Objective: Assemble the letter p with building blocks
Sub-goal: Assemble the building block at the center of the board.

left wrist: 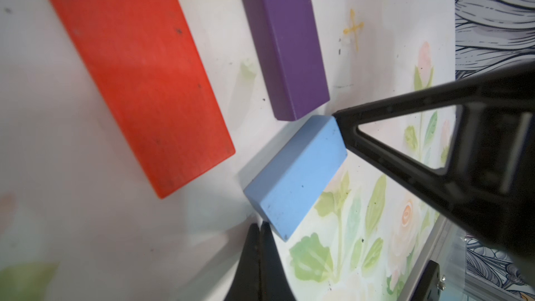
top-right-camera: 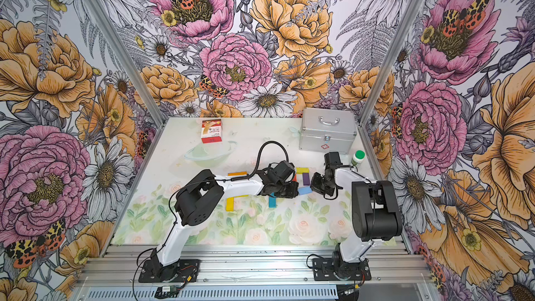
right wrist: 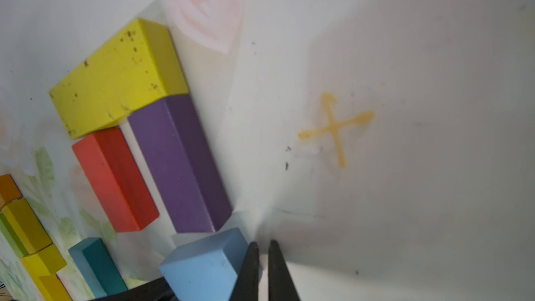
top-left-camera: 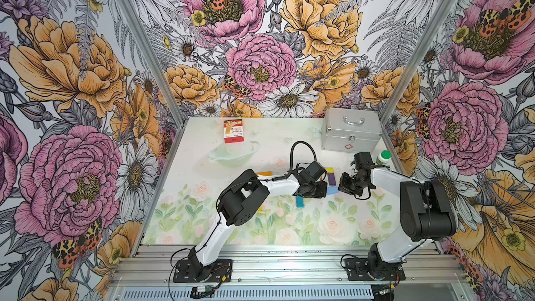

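In both top views: light blue block (top-left-camera: 332, 190) right of table (top-left-camera: 197, 134) centre, between left gripper (top-left-camera: 322, 191) and right gripper (top-left-camera: 342, 183). Left wrist: left gripper's fingers (left wrist: 253, 259) pressed together beside one end; right gripper touches the other. Right wrist: its fingers (right wrist: 249, 273) narrow, gripping nothing, against the block's corner

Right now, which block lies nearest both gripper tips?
The light blue block: it lies skewed between the left gripper and right gripper, off the purple block's end; the red block and yellow block lie farther away.
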{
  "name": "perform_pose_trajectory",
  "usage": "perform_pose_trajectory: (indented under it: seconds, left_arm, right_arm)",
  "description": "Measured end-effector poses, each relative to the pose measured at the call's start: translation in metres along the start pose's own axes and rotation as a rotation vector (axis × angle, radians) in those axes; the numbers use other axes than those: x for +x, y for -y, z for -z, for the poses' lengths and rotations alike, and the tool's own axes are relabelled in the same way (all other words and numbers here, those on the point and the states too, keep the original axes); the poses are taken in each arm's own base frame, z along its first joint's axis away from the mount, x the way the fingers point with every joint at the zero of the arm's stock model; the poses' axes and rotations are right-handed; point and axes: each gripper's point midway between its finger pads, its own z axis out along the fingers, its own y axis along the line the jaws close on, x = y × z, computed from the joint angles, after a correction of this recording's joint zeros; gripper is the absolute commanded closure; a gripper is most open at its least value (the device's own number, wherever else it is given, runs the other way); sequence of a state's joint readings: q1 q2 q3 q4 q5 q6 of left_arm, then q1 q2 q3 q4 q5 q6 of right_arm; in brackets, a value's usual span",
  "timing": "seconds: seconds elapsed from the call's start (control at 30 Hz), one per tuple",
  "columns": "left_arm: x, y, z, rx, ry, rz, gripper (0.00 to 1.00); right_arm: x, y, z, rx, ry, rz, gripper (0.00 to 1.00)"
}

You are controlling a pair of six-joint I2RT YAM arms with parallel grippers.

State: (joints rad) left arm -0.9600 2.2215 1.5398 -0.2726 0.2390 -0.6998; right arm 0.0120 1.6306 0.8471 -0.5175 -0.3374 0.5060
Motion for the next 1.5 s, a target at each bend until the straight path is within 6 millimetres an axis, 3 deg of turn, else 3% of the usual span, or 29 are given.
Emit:
perform_pose_trajectory:
  seconds: [1.5]
  left_arm:
    - [-0.011, -0.007, 0.002, -0.005, -0.009, 0.035, 1.0]
  right_arm:
    - [0.0, -0.004, -0.002, -0.029, -0.002, 0.002, 0.92]
